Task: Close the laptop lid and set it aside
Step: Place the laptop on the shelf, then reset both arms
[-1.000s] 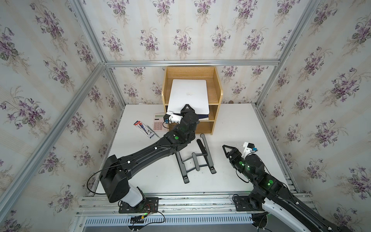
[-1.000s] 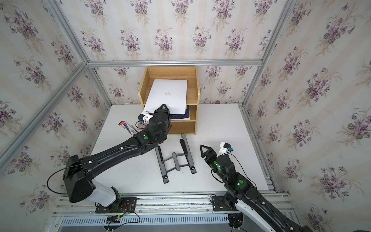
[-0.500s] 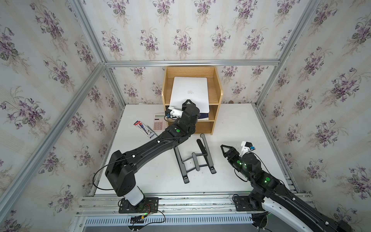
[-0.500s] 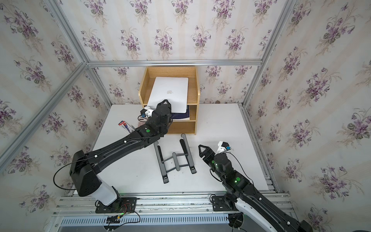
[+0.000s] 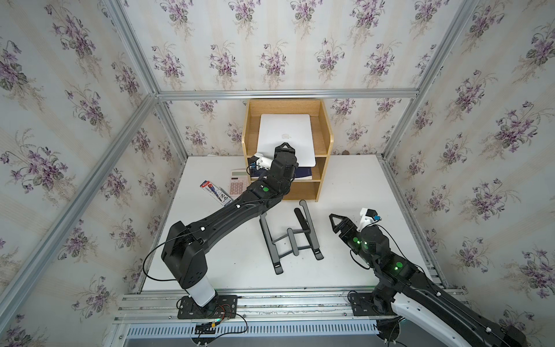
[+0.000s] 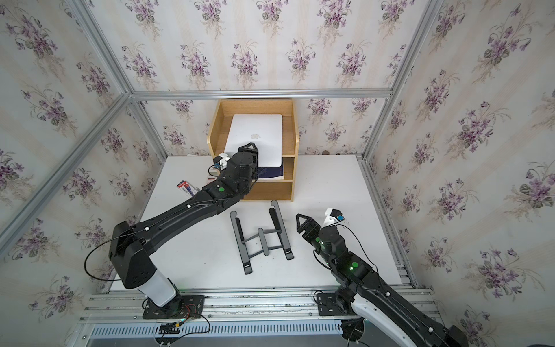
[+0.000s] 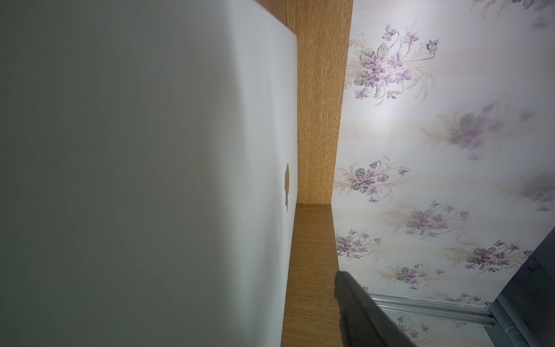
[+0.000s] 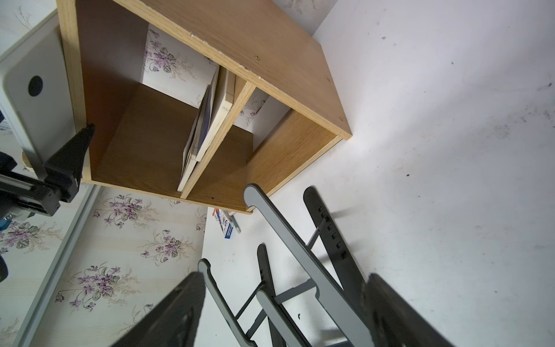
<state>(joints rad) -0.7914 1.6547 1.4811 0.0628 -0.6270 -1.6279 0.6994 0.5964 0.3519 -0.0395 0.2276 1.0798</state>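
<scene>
The silver-white laptop [image 5: 285, 132] [image 6: 255, 129] lies flat in the top tray of the wooden shelf [image 5: 326, 144], its lid shut and the apple logo facing up. Its front edge sticks out over the shelf's front. My left gripper [image 5: 283, 148] [image 6: 248, 147] is at that front edge, open, with the laptop [image 7: 150, 150] close beside one of its fingers [image 7: 354, 300] and a gap between them. From the right wrist view the laptop's underside [image 8: 33, 114] shows. My right gripper [image 5: 335, 220] [image 8: 282, 288] hovers open and empty over the table.
A black folding stand [image 5: 291, 237] [image 8: 300, 240] lies mid-table between the arms. A pinkish calculator [image 5: 238, 181] and a pen pack [image 5: 214, 192] lie left of the shelf. Books [image 5: 303, 173] fill the shelf's middle level. Walls close in on three sides.
The laptop has slid further back into the shelf's top tray with my left arm reaching after it, and the left jaws have opened off it. The right gripper has barely shifted.
</scene>
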